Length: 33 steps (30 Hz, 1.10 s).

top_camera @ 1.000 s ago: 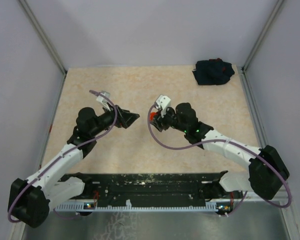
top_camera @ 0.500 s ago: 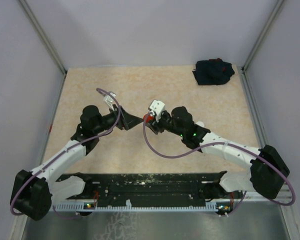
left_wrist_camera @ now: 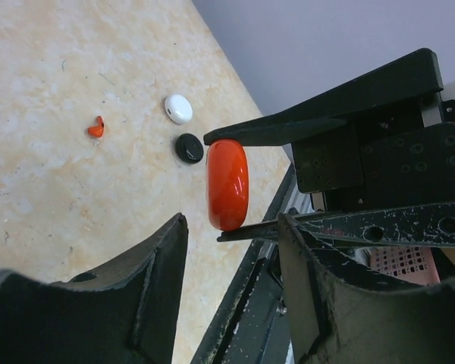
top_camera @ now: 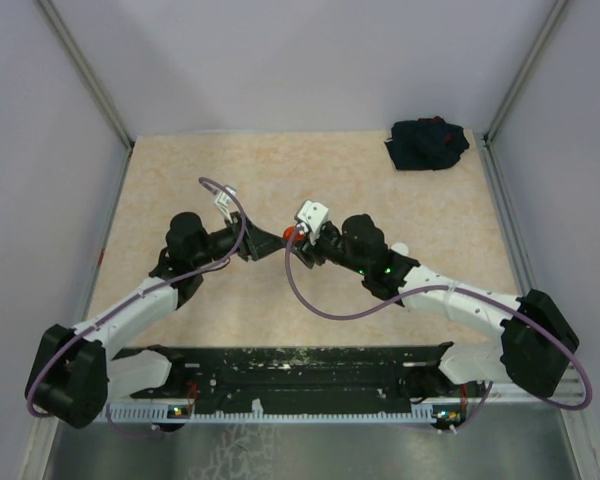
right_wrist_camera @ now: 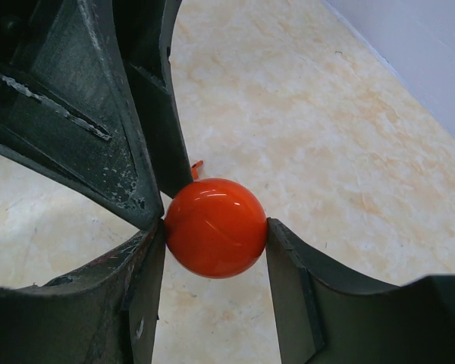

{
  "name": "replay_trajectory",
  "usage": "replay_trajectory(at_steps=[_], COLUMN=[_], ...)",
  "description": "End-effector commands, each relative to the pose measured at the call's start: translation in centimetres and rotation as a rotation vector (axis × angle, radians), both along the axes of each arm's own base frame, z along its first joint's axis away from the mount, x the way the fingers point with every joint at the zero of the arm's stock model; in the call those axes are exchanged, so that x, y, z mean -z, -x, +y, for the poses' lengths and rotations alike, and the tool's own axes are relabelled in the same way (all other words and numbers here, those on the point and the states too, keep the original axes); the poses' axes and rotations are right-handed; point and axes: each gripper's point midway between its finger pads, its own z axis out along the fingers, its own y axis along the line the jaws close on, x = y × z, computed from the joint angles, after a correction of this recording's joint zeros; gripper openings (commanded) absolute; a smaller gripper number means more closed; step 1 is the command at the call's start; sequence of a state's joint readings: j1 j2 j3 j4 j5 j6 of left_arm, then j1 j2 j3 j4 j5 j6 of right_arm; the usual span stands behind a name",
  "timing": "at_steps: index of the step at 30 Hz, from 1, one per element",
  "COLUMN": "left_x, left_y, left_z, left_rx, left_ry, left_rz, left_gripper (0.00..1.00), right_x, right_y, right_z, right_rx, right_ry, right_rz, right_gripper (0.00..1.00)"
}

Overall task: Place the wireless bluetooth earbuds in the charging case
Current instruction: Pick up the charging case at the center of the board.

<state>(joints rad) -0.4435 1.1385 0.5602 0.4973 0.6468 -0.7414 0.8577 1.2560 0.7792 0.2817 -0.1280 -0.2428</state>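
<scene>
Beige table (top_camera: 400, 200), tiny red earbud (left_wrist_camera: 96, 129) lay well apart from the right gripper (right_wrist_camera: 216, 231), which squeezed a shiny red case (left_wrist_camera: 227, 184), left gripper (left_wrist_camera: 231, 224) stood spread apart beside it.

Shows case (right_wrist_camera: 216, 226) above table (top_camera: 180, 170) ctr, in R gripper (right_wrist_camera: 216, 227); L gripper (left_wrist_camera: 233, 221) just left, tips by case. Has bud (left_wrist_camera: 96, 128) on table near puck (left_wrist_camera: 179, 108) & 2nd puck (left_wrist_camera: 188, 147), side by side. Shows bundle (top_camera: 427, 144) in far-R corner.
</scene>
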Motion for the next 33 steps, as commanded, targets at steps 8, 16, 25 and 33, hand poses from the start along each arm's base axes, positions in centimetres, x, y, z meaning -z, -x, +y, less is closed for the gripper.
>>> replay_trajectory(at_steps=[8, 16, 25, 33], left_x=[-0.1, -0.2, -0.3, 0.2], left_y=[0.2, 0.7, 1.1, 2.2], left_z=[-0.5, -1.3, -0.8, -0.6], left_rx=[0.029, 0.074, 0.093, 0.185], left_ry=[0.042, 0.063, -0.006, -0.116], left_rz=[-0.019, -0.047, -0.237, -0.419], left_gripper=[0.45, 0.28, 0.0, 0.0], right_x=[-4.4, -4.1, -3.5, -5.2], right_y=[0.5, 0.5, 0.9, 3.0], right_z=[1.7, 2.5, 2.2, 0.2], right_rx=[-0.041, -0.048, -0.086, -0.238], right_ry=[-0.119, -0.138, -0.104, -0.134], right_rz=[-0.076, -0.042, 0.064, 0.183], right_gripper=[0.4, 0.4, 0.53, 0.66])
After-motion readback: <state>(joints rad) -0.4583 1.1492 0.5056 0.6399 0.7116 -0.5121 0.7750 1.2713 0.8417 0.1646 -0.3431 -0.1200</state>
